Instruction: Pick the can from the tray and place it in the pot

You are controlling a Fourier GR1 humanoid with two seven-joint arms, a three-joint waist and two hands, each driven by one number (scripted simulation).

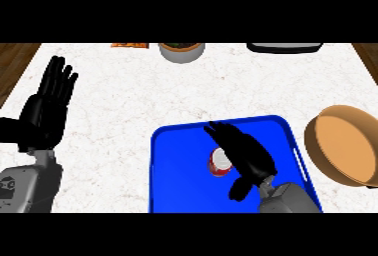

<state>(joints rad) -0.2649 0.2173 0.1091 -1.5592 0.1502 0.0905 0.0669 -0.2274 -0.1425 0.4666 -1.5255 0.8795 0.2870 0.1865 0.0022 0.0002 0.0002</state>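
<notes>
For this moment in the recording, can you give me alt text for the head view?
The right hand reaches over a red-and-white can on a blue tray. An orange-brown pot sits right of the tray; the left hand rests open at left.

Along the far edge of the white marbled counter [170, 95]: grey round planter with dark soil [181, 51], orange flat item [130, 45] to its left — partly cut off, black-rimmed appliance [284, 47] at right.

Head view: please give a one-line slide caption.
Right robot hand open beside can on blue tray; pot waits right.
</notes>
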